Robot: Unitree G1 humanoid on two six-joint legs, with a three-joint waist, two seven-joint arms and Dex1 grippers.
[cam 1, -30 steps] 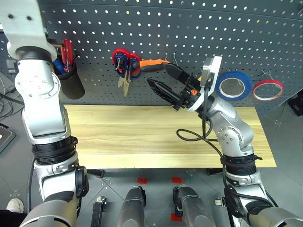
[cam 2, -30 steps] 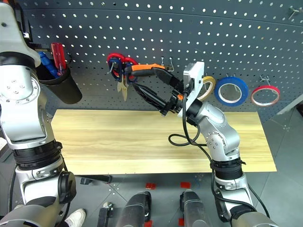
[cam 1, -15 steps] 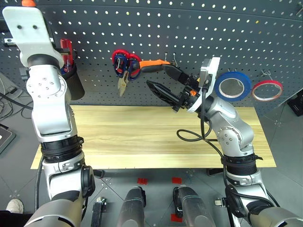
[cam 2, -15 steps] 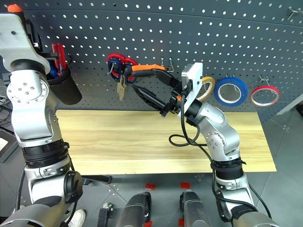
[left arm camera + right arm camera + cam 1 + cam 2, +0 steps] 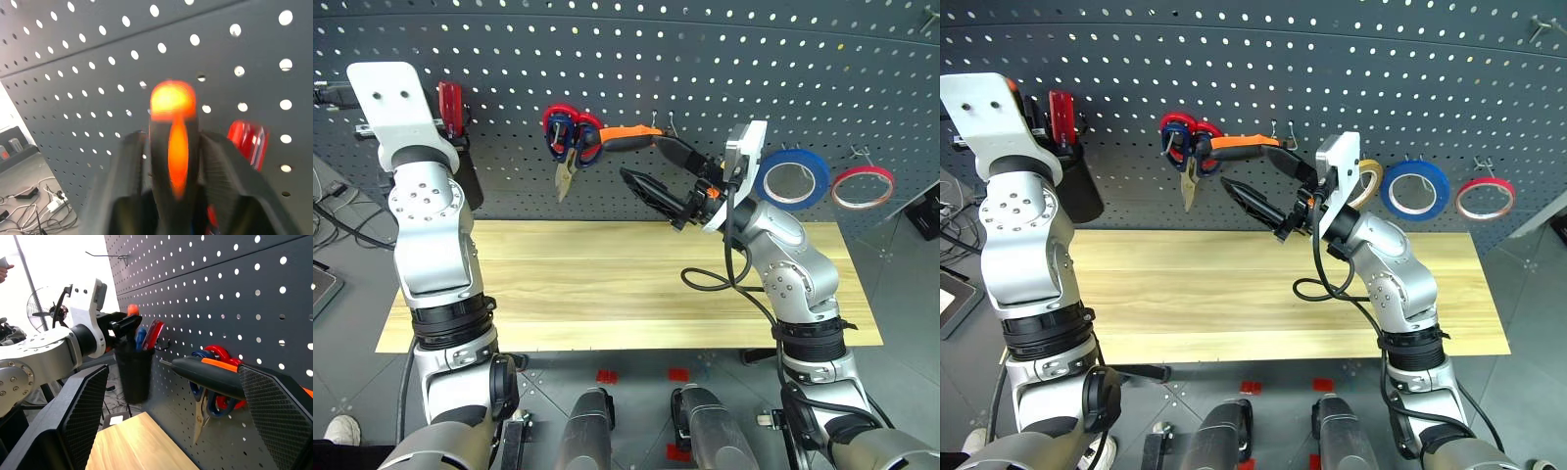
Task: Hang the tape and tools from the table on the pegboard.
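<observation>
The orange-and-black screwdriver [image 5: 173,112] stands handle-up in a black cup [image 5: 134,374] on the pegboard [image 5: 705,59]. My left gripper [image 5: 174,142] is open, with one finger close on each side of the handle. The orange-and-black pliers [image 5: 626,133] hang on the board beside the dark-blue-handled scissors [image 5: 576,137], sideways. My right gripper [image 5: 642,157] is open wide in front of the pliers. The blue tape [image 5: 793,178] hangs on a hook to the right.
A thin red roll [image 5: 867,186] and a thin yellow roll [image 5: 1368,181] hang by the blue tape. Red and blue screwdrivers [image 5: 146,335] share the cup. Red-handled scissors [image 5: 558,119] hang with the blue ones. The wooden table [image 5: 607,284] lies below.
My left arm has come down along the board, lowering the screwdriver into the cup, and its fingers have parted. The right gripper has stayed in place, open.
</observation>
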